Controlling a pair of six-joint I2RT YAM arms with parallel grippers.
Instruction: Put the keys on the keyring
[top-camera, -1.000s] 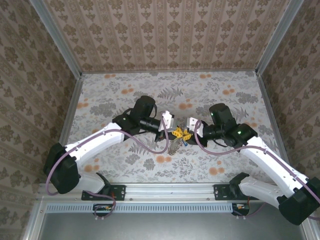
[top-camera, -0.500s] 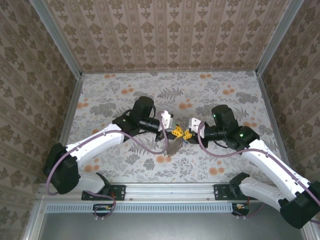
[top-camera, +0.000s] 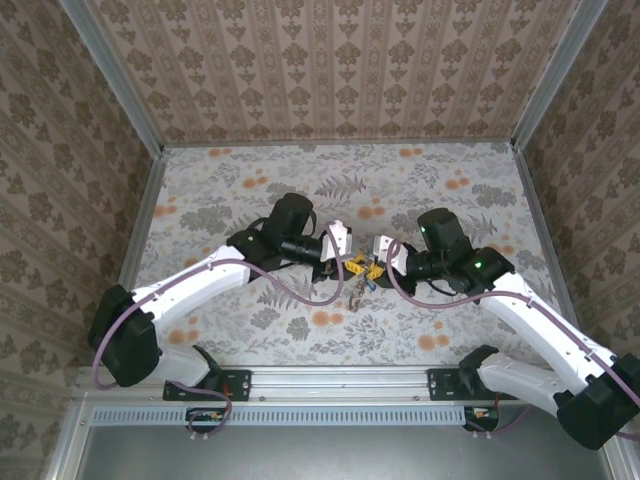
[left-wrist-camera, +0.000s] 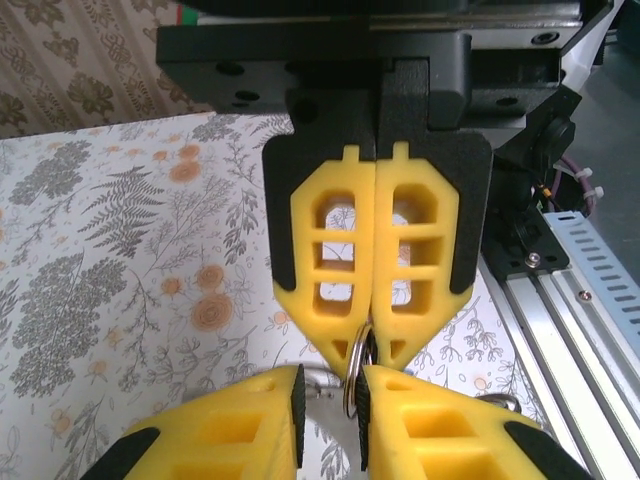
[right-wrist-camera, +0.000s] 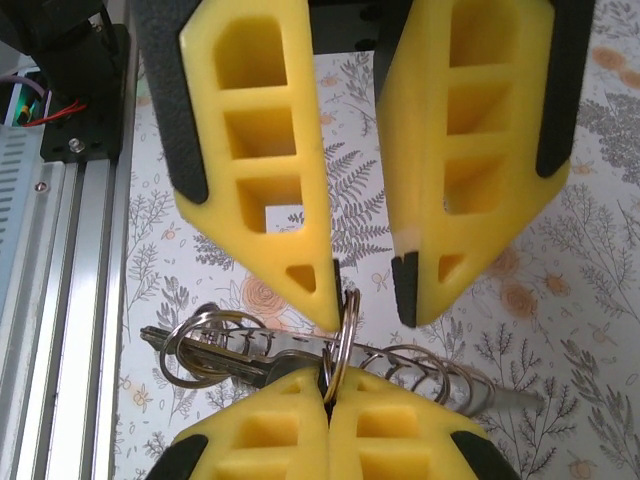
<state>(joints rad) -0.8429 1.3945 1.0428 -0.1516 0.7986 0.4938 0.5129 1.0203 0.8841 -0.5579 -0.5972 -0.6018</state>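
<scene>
Over the last second the left gripper has eased its yellow fingers apart while the right gripper has closed, and the two still meet tip to tip above the middle of the surface. That surface carries a pale print of grey ferns and orange flowers. It is boxed in on the left, far and right sides by walls of beige patterned paper, with an aluminium rail along the near edge. There are two arms, two grippers, one keyring and one bunch of keys. The keyring is a thin grey-brown hoop seen edge-on, pinched between the right gripper's pressed-together fingers. The rest of it stands in the gap of the left gripper's spread jaws, just beside one fingertip; whether it touches cannot be told. The keys hang from it as flat silver metal, with overlapping small split rings, too tangled to count, on the side toward the near edge and one coil spring on the far side.
</scene>
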